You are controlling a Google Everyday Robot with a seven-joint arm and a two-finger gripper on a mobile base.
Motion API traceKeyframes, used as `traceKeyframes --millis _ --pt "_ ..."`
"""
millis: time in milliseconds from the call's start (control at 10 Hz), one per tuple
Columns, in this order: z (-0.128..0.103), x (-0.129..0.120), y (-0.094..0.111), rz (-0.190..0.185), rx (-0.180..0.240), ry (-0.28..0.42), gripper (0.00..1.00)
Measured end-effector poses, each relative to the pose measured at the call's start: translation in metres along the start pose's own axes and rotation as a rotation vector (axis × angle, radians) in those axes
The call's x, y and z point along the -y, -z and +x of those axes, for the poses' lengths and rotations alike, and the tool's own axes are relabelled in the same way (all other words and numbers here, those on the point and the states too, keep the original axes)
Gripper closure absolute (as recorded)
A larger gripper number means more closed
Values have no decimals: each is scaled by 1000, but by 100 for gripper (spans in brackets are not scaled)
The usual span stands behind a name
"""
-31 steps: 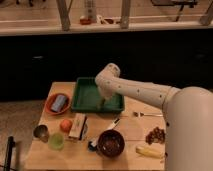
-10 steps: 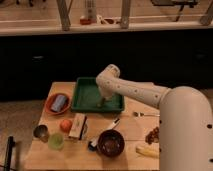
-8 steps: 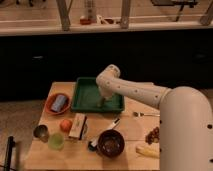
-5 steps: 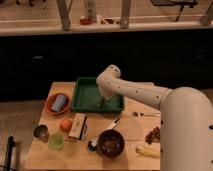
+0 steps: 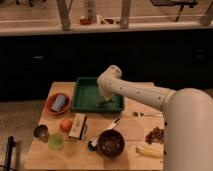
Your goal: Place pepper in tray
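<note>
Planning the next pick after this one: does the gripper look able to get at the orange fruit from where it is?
Probably yes. The gripper is down in the green tray; the orange fruit sits exposed on the table, nothing over it, though a box lies close beside it.

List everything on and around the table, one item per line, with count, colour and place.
tray: 1, green, back centre of the table
orange bowl: 1, holding a blue-grey can, left of the tray
orange fruit: 1, orange, in front of the bowl
box: 1, pale with dark side, right of the fruit
metal cup: 1, silver, front left
pale green cup: 1, front left
dark red bowl: 1, front centre
grapes: 1 bunch, dark, right
corn cob: 1, yellow, front right
table: 1, light wood
arm: 1, white, reaching from the right
claw: 1, over the tray's right part
</note>
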Motion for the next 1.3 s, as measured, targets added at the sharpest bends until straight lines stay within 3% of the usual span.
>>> traceKeyframes --millis 1300 --pt "10 5 15 40 17 -41 20"
